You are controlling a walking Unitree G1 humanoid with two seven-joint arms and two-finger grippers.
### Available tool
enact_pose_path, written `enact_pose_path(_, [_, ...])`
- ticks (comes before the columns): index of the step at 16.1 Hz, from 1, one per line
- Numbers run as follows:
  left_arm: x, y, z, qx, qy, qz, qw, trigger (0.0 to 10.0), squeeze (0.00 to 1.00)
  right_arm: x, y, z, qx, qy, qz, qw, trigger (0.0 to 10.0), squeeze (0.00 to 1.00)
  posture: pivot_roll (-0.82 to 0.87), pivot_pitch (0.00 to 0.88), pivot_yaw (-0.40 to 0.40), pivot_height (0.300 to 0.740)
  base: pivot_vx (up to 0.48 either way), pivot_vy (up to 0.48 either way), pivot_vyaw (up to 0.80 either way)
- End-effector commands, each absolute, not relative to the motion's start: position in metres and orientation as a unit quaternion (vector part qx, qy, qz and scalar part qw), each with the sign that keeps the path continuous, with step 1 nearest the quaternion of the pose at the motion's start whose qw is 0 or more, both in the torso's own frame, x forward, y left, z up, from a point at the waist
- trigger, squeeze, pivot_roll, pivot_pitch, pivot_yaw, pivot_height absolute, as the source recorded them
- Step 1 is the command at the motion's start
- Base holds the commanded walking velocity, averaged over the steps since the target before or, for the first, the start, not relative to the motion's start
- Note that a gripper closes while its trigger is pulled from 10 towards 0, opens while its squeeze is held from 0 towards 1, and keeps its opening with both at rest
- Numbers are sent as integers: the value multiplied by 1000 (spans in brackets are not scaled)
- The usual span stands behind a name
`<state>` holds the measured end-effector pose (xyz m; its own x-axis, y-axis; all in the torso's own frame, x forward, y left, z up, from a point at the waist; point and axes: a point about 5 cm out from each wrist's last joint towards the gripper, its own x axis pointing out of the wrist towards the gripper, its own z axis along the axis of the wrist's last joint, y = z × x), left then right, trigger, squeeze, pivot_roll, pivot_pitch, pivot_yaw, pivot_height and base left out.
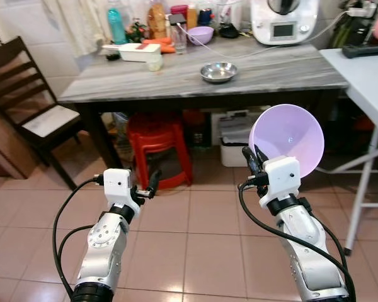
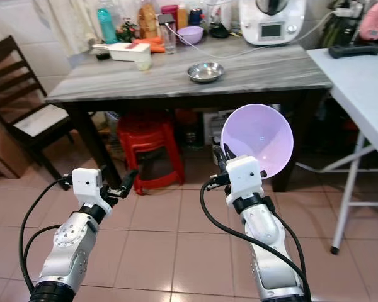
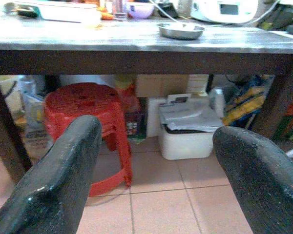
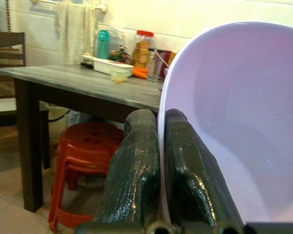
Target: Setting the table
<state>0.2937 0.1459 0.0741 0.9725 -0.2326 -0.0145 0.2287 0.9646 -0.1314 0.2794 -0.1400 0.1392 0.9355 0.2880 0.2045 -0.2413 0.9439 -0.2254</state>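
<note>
Above the tiled floor, short of the table, a pale lilac plastic bowl (image 1: 288,141) hangs tilted on its side, its rim pinched between the black fingers of the right gripper (image 4: 158,161). Beside it, the left gripper (image 3: 156,170) is held spread apart with nothing in it. Beyond them stands a grey wood-grain table (image 1: 271,72) carrying a small steel dish (image 1: 218,72), with a red plastic stool (image 1: 154,135) underneath.

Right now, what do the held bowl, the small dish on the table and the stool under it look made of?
Purple bowl, pinched at its rim by the right gripper: likely plastic, matte, slightly translucent at the edge. Small dish: metal, probably stainless steel, with mirror-like glints. Red stool: moulded plastic, glossy, apparently several stacked. Tabletop: grey streaked surface, stone or laminate, can't tell which.
</note>
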Motion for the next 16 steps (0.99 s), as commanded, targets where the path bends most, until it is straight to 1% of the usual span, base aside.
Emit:
enact_pose_path(1, [295, 149, 78, -53, 8, -119, 991, 10000, 0, 282, -135, 147, -98, -133, 141, 976, 10000, 0, -85, 0, 115, 740, 289, 0, 0])
enact_pose_path(5, [295, 148, 79, -54, 5, -123, 991, 10000, 0, 285, -135, 148, -99, -134, 139, 976, 10000, 0, -80, 0, 113, 740, 325, 0, 0])
enact_pose_path(10, [295, 144, 79, -58, 6, -130, 990, 10000, 0, 285, -133, 149, -97, -136, 138, 976, 10000, 0, -89, 0, 118, 740, 371, 0, 461])
enact_pose_path(16, [298, 141, 79, -61, 7, -139, 988, 10000, 0, 287, -136, 147, -103, -131, 128, 978, 10000, 0, -93, 0, 123, 740, 376, 0, 0])
